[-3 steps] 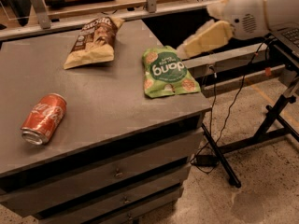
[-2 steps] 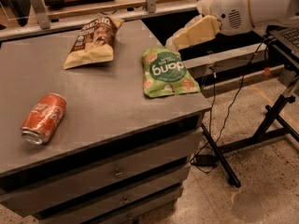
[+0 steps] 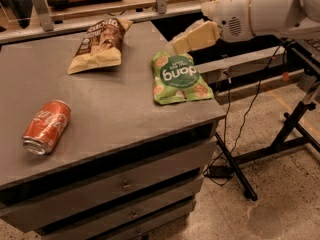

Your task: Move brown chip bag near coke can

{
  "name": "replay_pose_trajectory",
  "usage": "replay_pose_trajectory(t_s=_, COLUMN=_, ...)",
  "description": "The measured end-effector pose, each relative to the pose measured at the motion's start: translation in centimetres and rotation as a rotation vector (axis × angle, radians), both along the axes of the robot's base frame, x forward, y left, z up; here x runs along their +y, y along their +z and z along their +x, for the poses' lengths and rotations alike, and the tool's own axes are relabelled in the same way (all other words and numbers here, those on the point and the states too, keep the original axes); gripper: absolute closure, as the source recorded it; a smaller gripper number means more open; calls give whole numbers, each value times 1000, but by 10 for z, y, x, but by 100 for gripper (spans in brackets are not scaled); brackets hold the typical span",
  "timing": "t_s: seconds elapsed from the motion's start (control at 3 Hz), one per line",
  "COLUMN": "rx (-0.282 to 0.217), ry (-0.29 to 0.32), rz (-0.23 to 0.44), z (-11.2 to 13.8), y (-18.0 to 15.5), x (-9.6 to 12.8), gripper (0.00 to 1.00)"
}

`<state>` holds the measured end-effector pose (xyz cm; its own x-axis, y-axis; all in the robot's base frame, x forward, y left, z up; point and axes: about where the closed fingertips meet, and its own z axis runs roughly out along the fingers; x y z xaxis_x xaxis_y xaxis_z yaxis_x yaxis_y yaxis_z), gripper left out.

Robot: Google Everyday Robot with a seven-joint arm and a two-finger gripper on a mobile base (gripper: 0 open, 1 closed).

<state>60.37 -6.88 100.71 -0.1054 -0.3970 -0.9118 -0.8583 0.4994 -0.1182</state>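
The brown chip bag (image 3: pixel 100 44) lies flat at the back of the grey table (image 3: pixel 115 114), dark printed front up, pale edges showing. The coke can (image 3: pixel 46 127) lies on its side at the front left, silver end toward me. My gripper (image 3: pixel 195 37) hangs in the air above the table's back right corner, to the right of the brown chip bag and just above the green bag. It holds nothing that I can see.
A green "dang" bag (image 3: pixel 179 79) lies near the table's right edge. Drawers (image 3: pixel 125 184) front the table. A black stand and cables (image 3: pixel 250 154) sit on the floor at the right. A rail (image 3: pixel 100 14) runs behind the table.
My gripper and arm have moved left, closer to the brown chip bag. The bags and can have not moved.
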Motion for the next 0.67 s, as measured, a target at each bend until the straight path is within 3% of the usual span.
replay_pose_trajectory(t_s=0.33, rx=-21, ry=11, rz=45, z=29, y=-18, x=31, gripper=0)
replay_pose_trajectory(t_s=0.67, rx=-40, ry=64, rz=62, z=76, y=-45, x=80, gripper=0)
